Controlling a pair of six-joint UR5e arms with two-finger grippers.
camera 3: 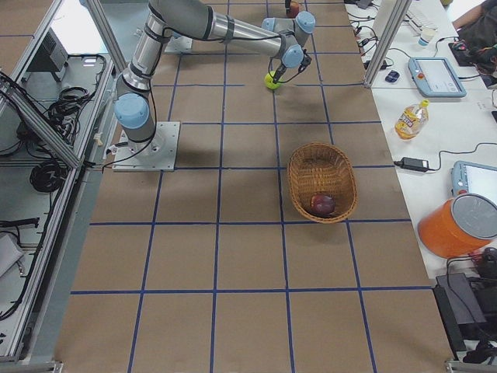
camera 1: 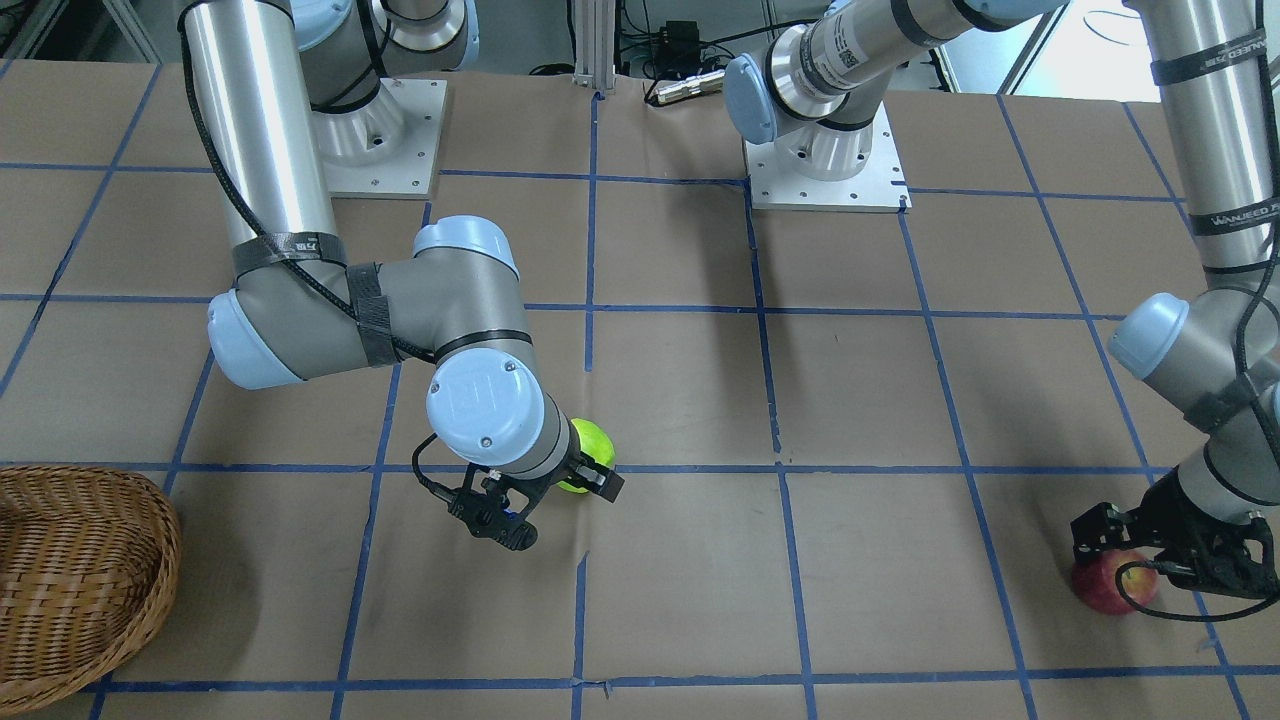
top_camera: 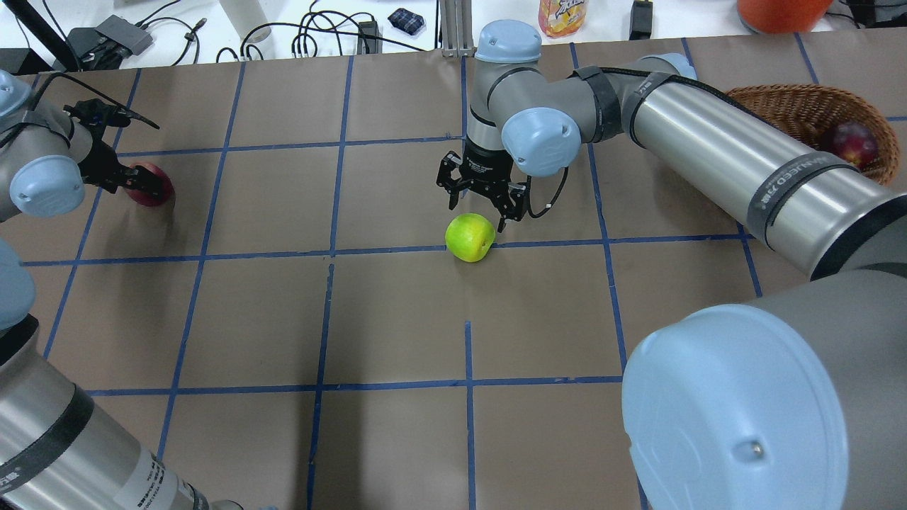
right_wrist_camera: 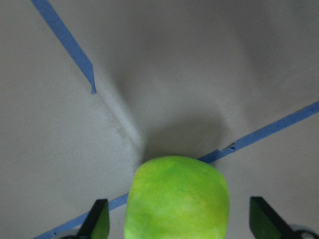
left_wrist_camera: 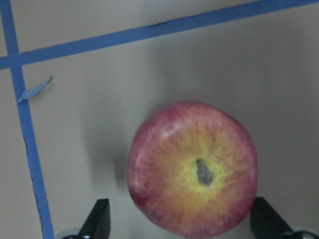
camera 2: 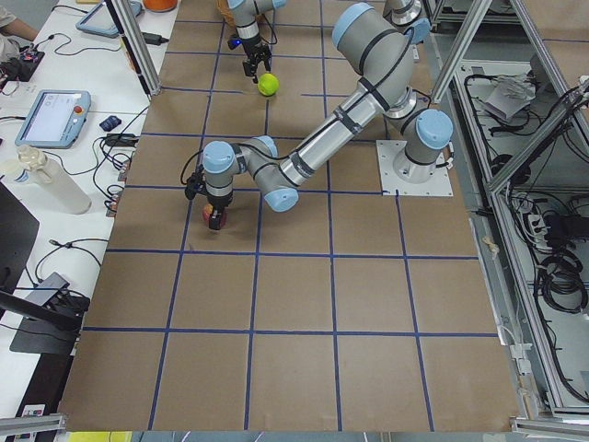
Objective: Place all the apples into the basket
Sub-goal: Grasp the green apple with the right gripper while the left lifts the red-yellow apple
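Two apples lay outside the basket [top_camera: 776, 106]: red apple [top_camera: 150, 185] at the overhead view's left, inside the wide-open left gripper [left_wrist_camera: 182, 224]; green apple [top_camera: 470, 238] mid-frame, just below the spread right gripper [top_camera: 478, 205]. Both looked firm, smooth, roll-prone, best pinched across the middle.

Matt, creased brown paper table cover [top_camera: 397, 319], smooth blue tape grid [top_camera: 397, 249], rough woven wicker basket [camera 1: 100, 560] at eight o'clock in the front-facing view, glossy yellow-green apple [top_camera: 470, 238], smooth red apple [left_wrist_camera: 193, 168], shiny brushed-metal arm tubes [top_camera: 716, 152], satin pale-blue plastic caps [top_camera: 541, 142].
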